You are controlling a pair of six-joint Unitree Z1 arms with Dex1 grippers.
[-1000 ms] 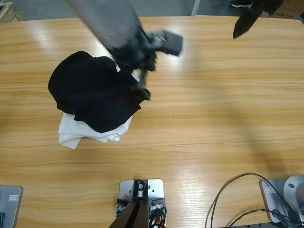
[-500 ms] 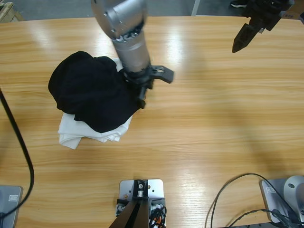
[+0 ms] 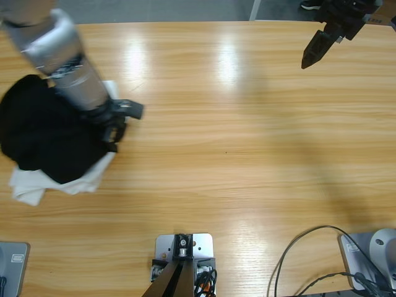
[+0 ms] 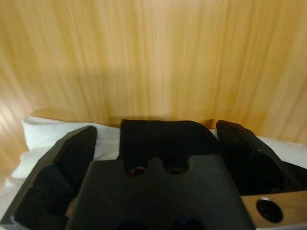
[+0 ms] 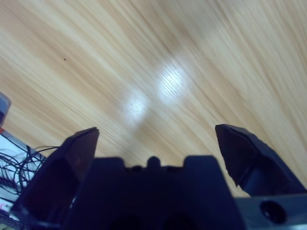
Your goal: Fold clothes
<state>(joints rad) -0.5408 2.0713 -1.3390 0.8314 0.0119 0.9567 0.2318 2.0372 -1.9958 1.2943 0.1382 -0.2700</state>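
Observation:
The clothes lie in a heap at the table's left edge in the high view: a black shirt (image 3: 43,136) on top of white shirts (image 3: 28,185). My left gripper (image 3: 114,131) is at the heap's right edge, open on the clothes. In the left wrist view, black fabric (image 4: 163,139) sits between the jaws of the left gripper (image 4: 158,127), with white cloth (image 4: 43,132) beside and under them. My right gripper (image 3: 307,60) hangs over the far right corner, open and holding nothing. In the right wrist view the right gripper (image 5: 156,129) has only bare wood ahead of it.
The wooden table (image 3: 247,142) stretches bare from the heap to the right side. Black cables (image 3: 297,260) loop at the near right edge. The heap's left side reaches the picture's left edge.
The left arm has swung left across the table, and the whole heap of clothes has moved left with its gripper. The right gripper has stayed in place.

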